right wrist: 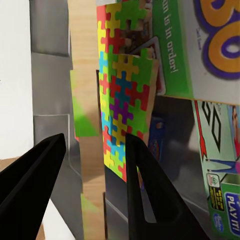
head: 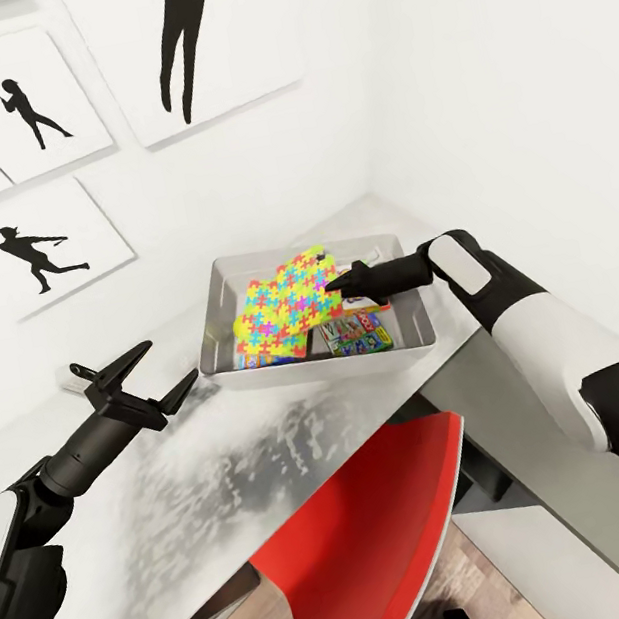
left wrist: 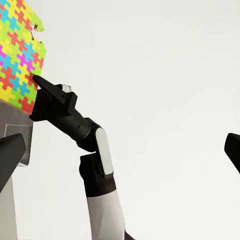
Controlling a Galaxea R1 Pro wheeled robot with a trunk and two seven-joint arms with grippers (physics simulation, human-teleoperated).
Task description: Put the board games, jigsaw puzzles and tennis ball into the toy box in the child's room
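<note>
Here, glossy interlocking jigsaw puzzle (head: 284, 306) tilted in grey sloping-walled toy box (head: 211, 317), right gripper (head: 335, 291) spread beside it, left gripper (head: 163, 371) spread, empty.

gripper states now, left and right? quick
Left gripper: open, empty, above the table.
Right gripper: open, at the jigsaw puzzle over the toy box, not clamped on it.

The right gripper (left wrist: 37, 82) touches the multicoloured jigsaw puzzle (left wrist: 20, 55) in the grey toy box.
</note>
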